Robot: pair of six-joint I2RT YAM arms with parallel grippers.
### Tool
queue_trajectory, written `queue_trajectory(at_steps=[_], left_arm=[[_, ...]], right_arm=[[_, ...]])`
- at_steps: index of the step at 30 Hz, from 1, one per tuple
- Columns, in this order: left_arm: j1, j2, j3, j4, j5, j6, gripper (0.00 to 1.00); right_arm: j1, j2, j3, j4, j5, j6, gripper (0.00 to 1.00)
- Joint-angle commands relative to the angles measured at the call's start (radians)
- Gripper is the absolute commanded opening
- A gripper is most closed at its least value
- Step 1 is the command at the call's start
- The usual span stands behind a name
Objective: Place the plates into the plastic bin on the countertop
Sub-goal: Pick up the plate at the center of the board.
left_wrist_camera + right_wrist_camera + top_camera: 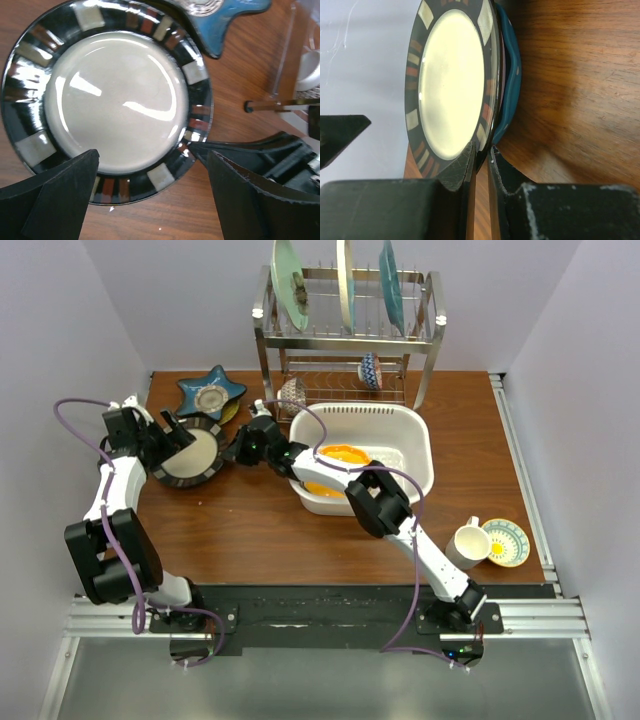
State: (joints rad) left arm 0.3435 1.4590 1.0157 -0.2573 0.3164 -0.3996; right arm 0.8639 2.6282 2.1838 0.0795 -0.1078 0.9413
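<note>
Right gripper (481, 152): clamped on the rim of the dark-banded plate (450, 85), which has a cream centre, as I read it on the wrist feed. Left gripper (151, 167): fingers spread wide, hanging over the same plate, gripping nothing. I place that plate over the countertop (260, 530), left of the plastic bin (362, 411), with its edge against the blue star-shaped plate (210, 390). Bin contents: one orange plate (340, 454). Behind the bin: wire rack (350, 340).

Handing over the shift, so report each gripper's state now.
Left gripper: jaws open, holding nothing, over the dark-rimmed plate.
Right gripper: jaws shut on that plate's rim.
</note>
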Motion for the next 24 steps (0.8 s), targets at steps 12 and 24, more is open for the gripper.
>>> queue_trajectory(at_steps=[12,24], left_arm=[[0.009,0.135,0.099,-0.099,-0.148,0.022,0.84],[0.011,0.135,0.093,-0.083,-0.140,0.028,0.82]], right_arm=[[-0.037,-0.076,0.166,-0.015,-0.174,-0.015,0.00],[-0.037,-0.094,0.157,0.036,-0.228,0.002,0.00]])
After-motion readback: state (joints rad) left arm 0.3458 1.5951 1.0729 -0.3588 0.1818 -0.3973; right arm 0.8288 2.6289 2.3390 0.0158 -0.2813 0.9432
